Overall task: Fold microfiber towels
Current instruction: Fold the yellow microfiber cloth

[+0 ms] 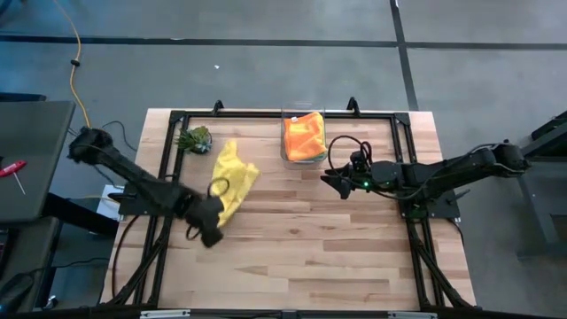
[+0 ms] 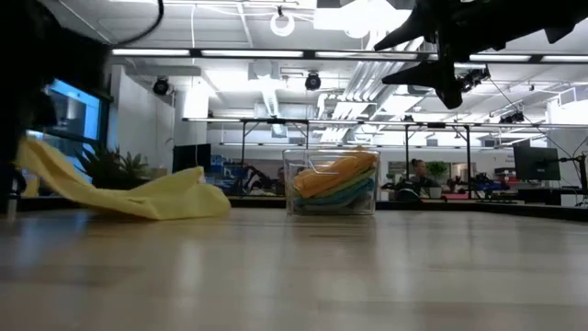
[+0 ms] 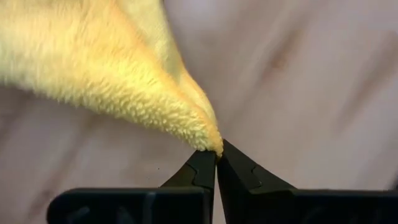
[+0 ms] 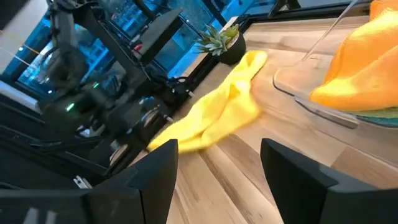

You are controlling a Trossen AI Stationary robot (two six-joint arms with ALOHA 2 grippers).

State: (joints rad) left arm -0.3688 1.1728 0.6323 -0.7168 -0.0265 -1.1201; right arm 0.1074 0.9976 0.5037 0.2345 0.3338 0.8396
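From above, take the clear plastic box (image 1: 302, 137) as your landmark: it sits at the far edge of the table (image 1: 301, 257), and an orange towel (image 1: 304, 133) tops the pile inside it. The yellow towel (image 1: 232, 179) lies crumpled on the wood to the left of the box, with the small leafy clump (image 1: 195, 139) beyond it toward the far left corner. Your left gripper (image 1: 214, 213) is at the yellow towel's near corner, farther from the box than the rest of the cloth. Your right gripper (image 1: 340, 184) hangs just right of the box and nearer you.

At table height, you see the yellow towel (image 2: 129, 195) left of the box (image 2: 333, 181), 1 end lifted off the wood at the picture's left edge. Orange, yellow and teal layers show through the box wall. The right arm hangs in the air above and right of the box.

The left wrist camera shows you the 2 fingers (image 3: 199, 171) pinched together on the yellow towel's (image 3: 112, 68) corner tip.

From the right wrist you see that gripper's fingers (image 4: 155, 171) standing apart, holding nothing, with the yellow towel (image 4: 217, 112) stretched beside the box rim (image 4: 311, 106) and the orange towel (image 4: 360, 68).
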